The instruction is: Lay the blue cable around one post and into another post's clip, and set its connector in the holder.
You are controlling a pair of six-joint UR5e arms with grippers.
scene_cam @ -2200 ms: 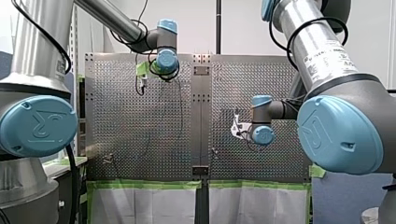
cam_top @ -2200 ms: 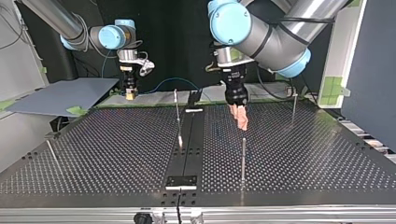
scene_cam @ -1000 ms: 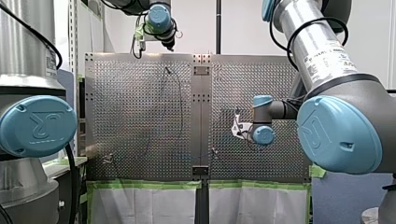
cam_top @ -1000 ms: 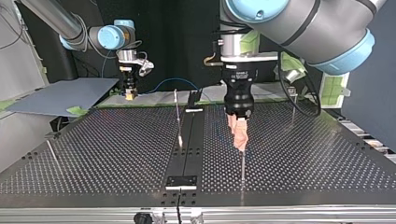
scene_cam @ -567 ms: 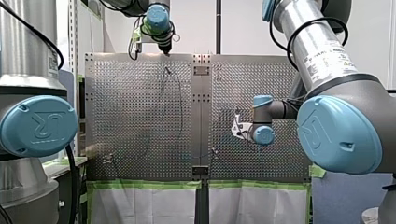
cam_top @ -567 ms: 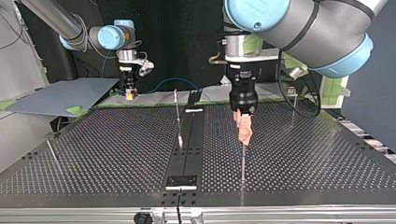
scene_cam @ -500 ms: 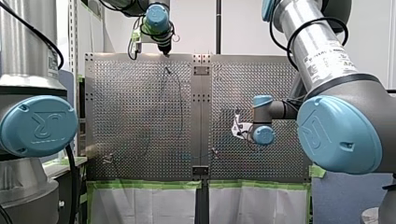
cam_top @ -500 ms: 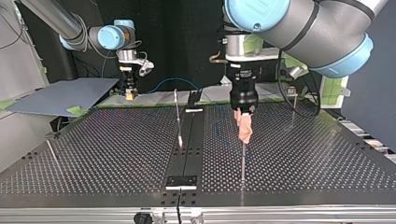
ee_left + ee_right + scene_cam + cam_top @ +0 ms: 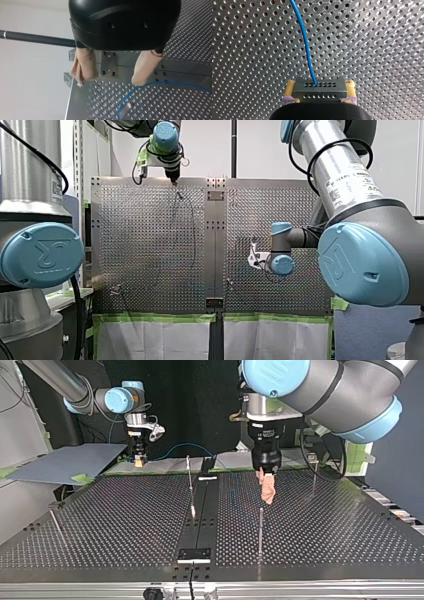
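Left gripper (image 9: 110, 80): beige pads (image 9: 83, 67) apart, nothing between them. The cable (image 9: 160, 83) curves just ahead of one pad's tip and bends round a post (image 9: 126, 108) beneath the gripper; I cannot tell whether it touches the pad. Right gripper (image 9: 320, 86): clamped on the connector (image 9: 320, 92), with the cable running in a gentle curve from it along the upright panel.

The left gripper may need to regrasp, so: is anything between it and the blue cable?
Nothing visible does. In the left wrist view the cable loops just ahead of the open left gripper, close to one fingertip. The post stands inside the loop, beside that path, not across it.
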